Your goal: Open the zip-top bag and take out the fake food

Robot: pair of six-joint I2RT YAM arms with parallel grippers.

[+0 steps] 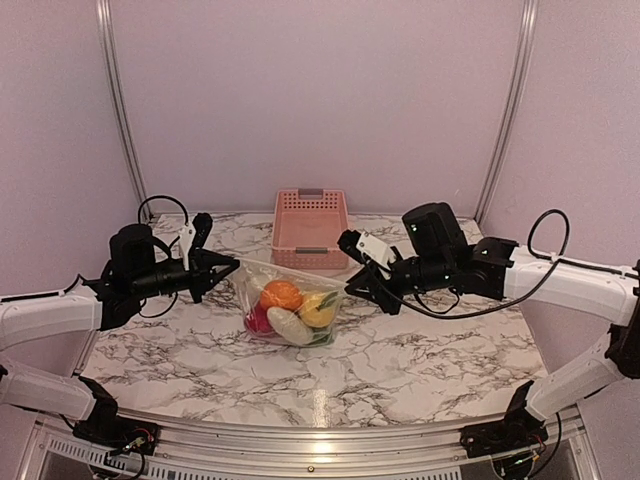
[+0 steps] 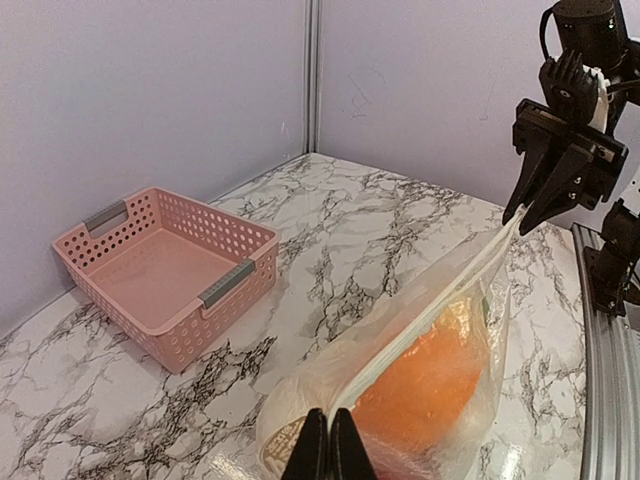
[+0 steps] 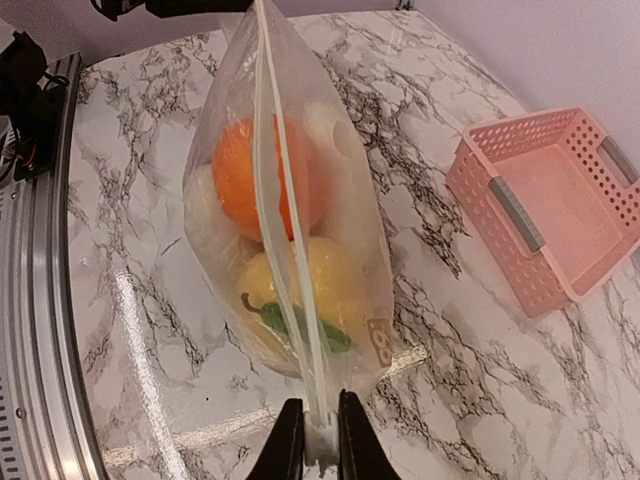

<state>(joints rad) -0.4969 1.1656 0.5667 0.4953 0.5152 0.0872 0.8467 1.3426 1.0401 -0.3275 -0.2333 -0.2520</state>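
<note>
The zip-top bag (image 1: pixel 290 305) hangs stretched between both grippers, its bottom resting on the marble table (image 1: pixel 420 370). My left gripper (image 1: pixel 233 264) (image 2: pixel 329 440) is shut on the bag's left top corner. The right gripper (image 1: pixel 350 288) (image 3: pixel 320 440) is opening on the white zip end at the bag's right corner (image 3: pixel 322 425). The zip strip (image 3: pixel 285 230) runs taut between them. The fake food lies inside the bag: an orange piece (image 1: pixel 281 294) (image 3: pixel 245 180) (image 2: pixel 425 375), a yellow one with a green stem (image 1: pixel 317 310) (image 3: pixel 320 285), a white piece (image 1: pixel 290 326) and a red one (image 1: pixel 258 320).
A pink slotted basket (image 1: pixel 310 230) (image 2: pixel 165 265) (image 3: pixel 550 205) stands empty behind the bag near the back wall. An aluminium rail (image 1: pixel 300 440) runs along the table's near edge. Walls close in the back and both sides.
</note>
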